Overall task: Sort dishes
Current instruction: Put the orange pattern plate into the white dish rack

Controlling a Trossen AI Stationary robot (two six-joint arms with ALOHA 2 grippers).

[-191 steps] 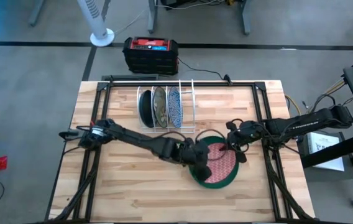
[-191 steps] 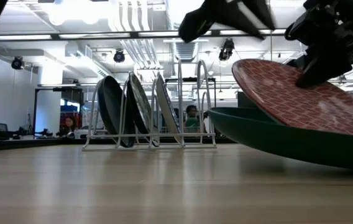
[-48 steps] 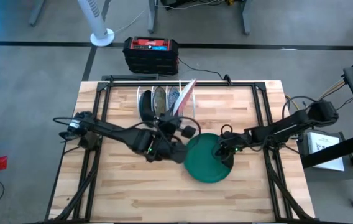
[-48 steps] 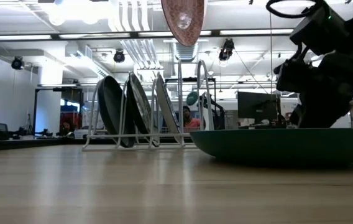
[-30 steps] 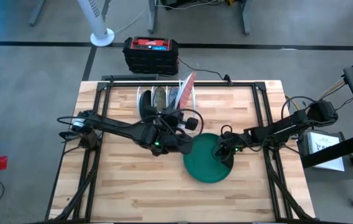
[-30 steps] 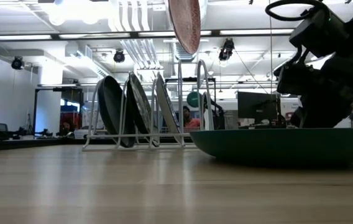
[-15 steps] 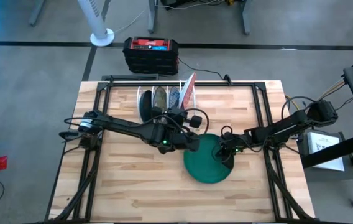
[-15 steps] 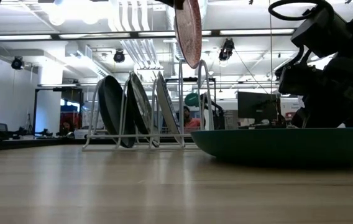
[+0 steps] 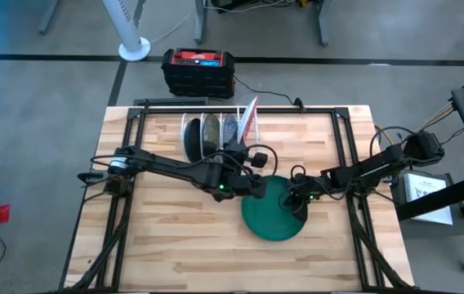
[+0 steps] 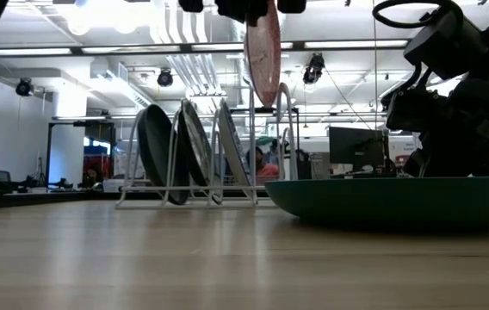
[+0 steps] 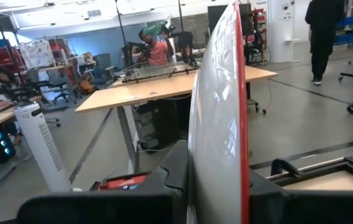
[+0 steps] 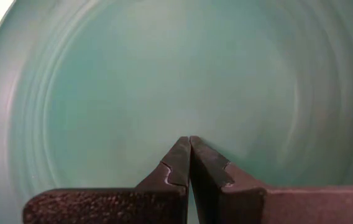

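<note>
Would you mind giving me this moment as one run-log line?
left gripper: shut on red-patterned plate, on edge above rack | right gripper: shut, over green plate | racked: three plates

red plate [image 10: 263,52] upright, green plate [image 9: 274,211] flat

No writing, label, brand or number can be read on anything in these views.
</note>
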